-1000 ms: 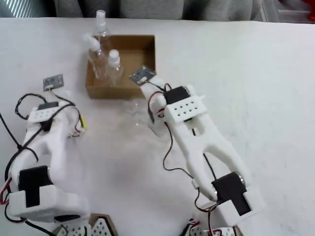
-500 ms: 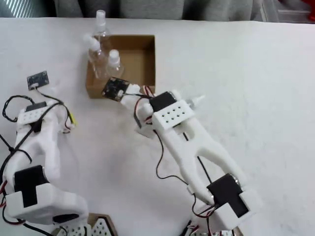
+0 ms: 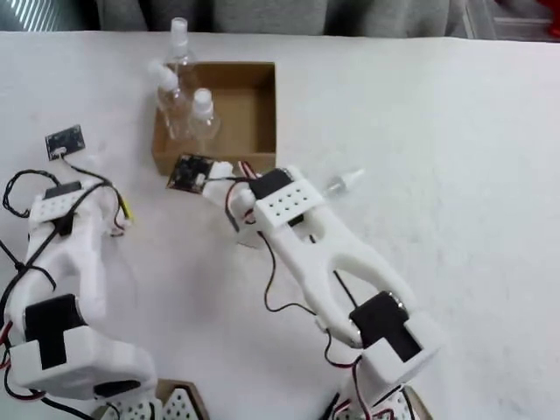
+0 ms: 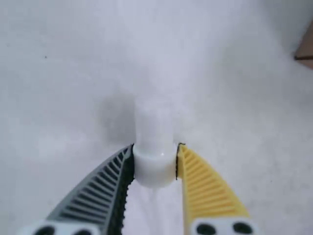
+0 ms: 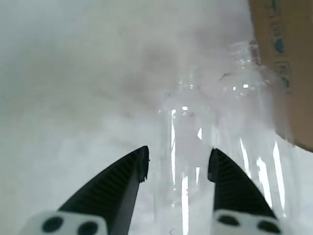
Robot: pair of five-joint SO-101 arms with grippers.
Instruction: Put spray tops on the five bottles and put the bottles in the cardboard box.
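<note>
In the high view, an open brown cardboard box (image 3: 254,105) sits on the white table (image 3: 437,105). One clear plastic bottle with a white spray top (image 3: 203,114) stands inside the box. A second capped bottle (image 3: 166,87) is at the box's side wall, and whether it stands inside or outside that wall cannot be told. A third capped bottle (image 3: 179,42) stands inside the box, by its far wall. A loose white spray top (image 3: 346,182) lies on its side to the right of the box, beyond the right arm. The right arm (image 3: 315,245) ends just in front of the box's near wall, and the left arm (image 3: 61,254) is well apart from the box.

In the left wrist view, the left gripper (image 4: 154,152) is clenched on a white cylindrical spray cap (image 4: 153,127), one grey finger and one yellow finger (image 4: 205,186) pressing its sides.

In the right wrist view, the right gripper (image 5: 178,164) has its black fingers spread either side of an uncapped clear bottle (image 5: 188,122). Another uncapped clear bottle (image 5: 244,98) is just beside it, right against the box's outer wall.
</note>
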